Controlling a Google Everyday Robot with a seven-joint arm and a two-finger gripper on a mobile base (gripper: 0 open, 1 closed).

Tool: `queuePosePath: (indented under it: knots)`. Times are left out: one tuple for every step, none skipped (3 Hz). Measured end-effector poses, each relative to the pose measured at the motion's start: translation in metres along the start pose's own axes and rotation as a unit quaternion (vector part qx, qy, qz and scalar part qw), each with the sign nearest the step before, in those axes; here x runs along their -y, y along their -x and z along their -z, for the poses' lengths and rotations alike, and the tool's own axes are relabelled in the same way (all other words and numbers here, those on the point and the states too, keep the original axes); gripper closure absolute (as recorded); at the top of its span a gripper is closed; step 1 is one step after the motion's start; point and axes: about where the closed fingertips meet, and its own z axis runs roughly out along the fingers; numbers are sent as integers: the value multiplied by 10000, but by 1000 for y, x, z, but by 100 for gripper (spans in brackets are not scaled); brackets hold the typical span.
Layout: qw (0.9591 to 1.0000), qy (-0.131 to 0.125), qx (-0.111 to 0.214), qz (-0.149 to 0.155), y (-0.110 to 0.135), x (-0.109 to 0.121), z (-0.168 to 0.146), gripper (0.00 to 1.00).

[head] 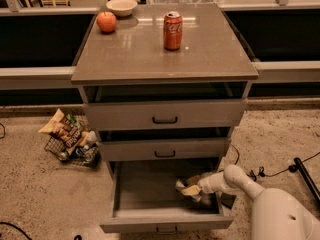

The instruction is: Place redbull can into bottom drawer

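Note:
The bottom drawer (145, 191) of the grey-brown cabinet is pulled out and open. My gripper (191, 189) reaches into it from the right, low over the drawer floor near its right side. It is shut on the redbull can (202, 198), a dull silver shape that shows only partly under and behind the gripper. The can lies tilted, close to the drawer floor; I cannot tell whether it touches.
The two upper drawers (165, 115) stand slightly open. On the cabinet top are a red Coca-Cola can (173, 30), an orange-red fruit (106, 22) and a bowl (122, 6). A wire basket of snack bags (70, 136) sits on the floor left; cables (280, 170) lie right.

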Motion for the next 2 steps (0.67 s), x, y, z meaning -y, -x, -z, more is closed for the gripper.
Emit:
queuePosePath:
  knots:
    - [10000, -36, 74, 37, -1, 16, -22, 100]
    - [9999, -34, 72, 101, 2, 13, -27, 100]
